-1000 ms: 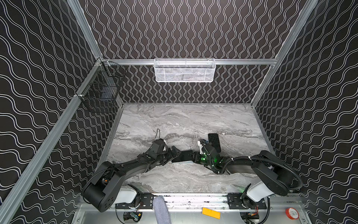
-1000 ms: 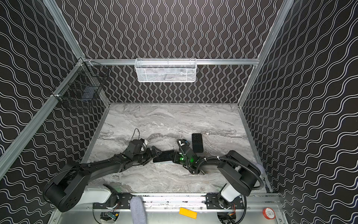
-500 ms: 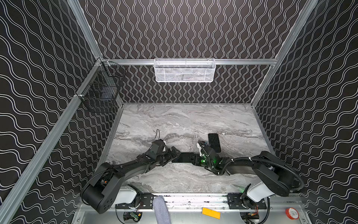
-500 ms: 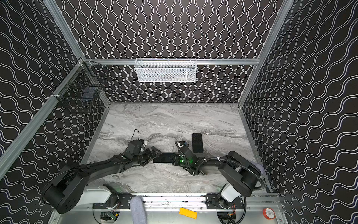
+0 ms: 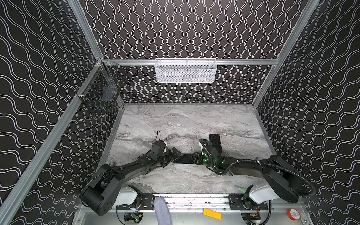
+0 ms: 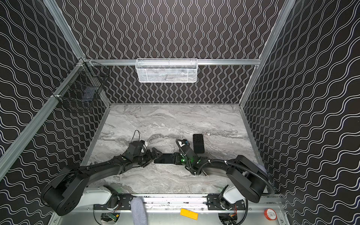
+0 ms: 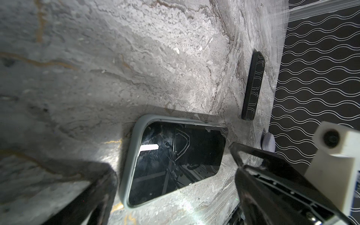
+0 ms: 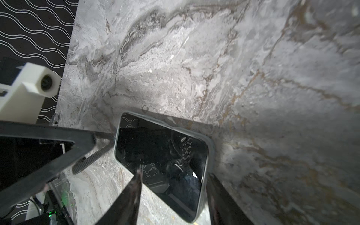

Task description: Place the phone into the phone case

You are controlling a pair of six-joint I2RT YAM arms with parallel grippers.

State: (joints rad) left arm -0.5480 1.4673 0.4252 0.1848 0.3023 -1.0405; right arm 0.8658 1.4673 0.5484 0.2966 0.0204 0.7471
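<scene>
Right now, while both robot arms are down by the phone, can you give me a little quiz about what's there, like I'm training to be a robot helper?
1. True or false: the left tool stands wide open.
2. Which thing lies on the table farther back than the phone? A) a black slab B) a red cup C) a banana
3. Fill in the gap: the white basket hangs on the ___ wall.

Key: 1 true; 2 A; 3 back.
</scene>
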